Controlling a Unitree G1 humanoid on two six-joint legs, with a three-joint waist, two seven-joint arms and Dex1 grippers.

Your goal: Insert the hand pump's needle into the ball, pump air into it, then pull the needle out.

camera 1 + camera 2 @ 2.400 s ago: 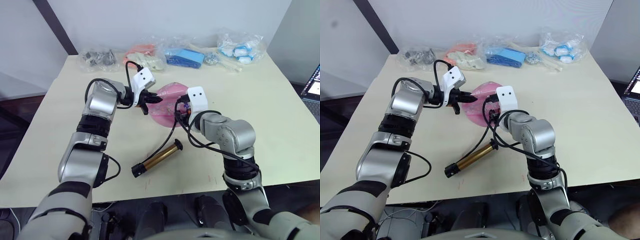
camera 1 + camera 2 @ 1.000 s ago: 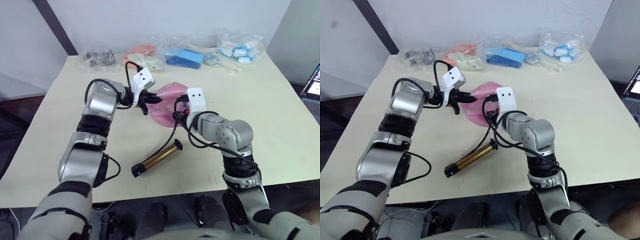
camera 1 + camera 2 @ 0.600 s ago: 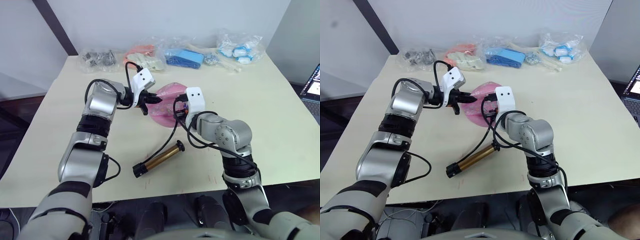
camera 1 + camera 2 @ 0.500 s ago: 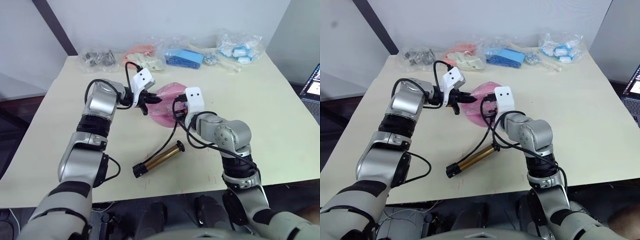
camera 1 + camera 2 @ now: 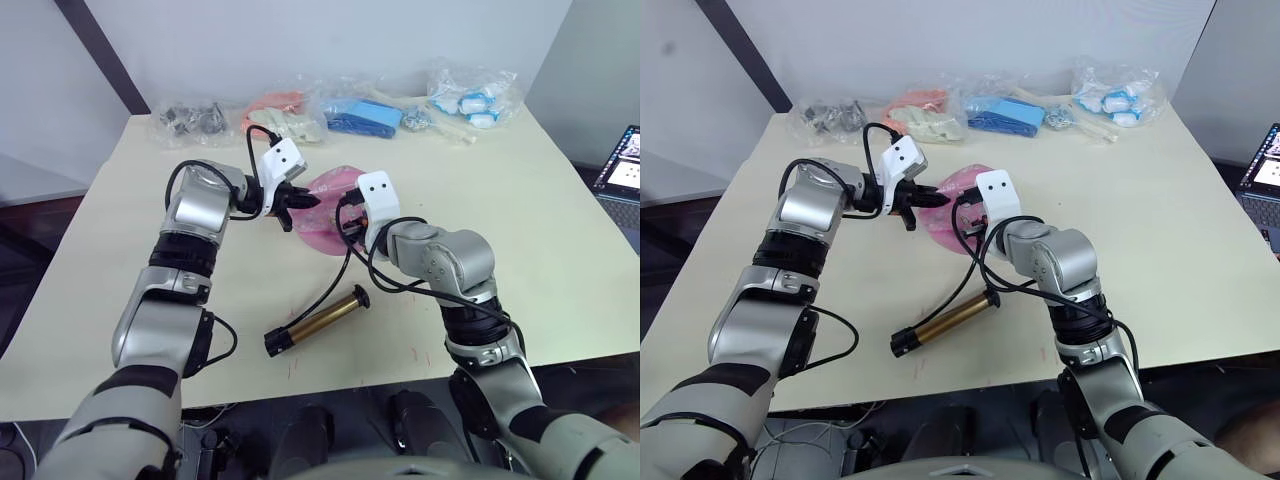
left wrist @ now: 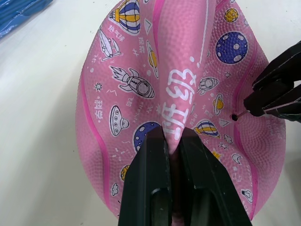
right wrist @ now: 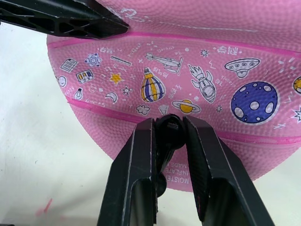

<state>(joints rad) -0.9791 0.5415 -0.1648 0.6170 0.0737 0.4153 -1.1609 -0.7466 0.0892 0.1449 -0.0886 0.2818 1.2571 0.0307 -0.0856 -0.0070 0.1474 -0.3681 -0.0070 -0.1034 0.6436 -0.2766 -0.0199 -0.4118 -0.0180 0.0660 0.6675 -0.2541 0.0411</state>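
Left wrist view: a fold of the sagging ball was pinched between the closed fingers of the left gripper, seemingly so the valve hole was kept steady and exposed.
Needle: the needle was seen with its tip at the valve hole, its black fitting clamped by the right gripper.
Ball position: toward the middle of the table, nearer its far edge.
Hand pump: the hand pump was left lying near the front edge, linked by its hose.
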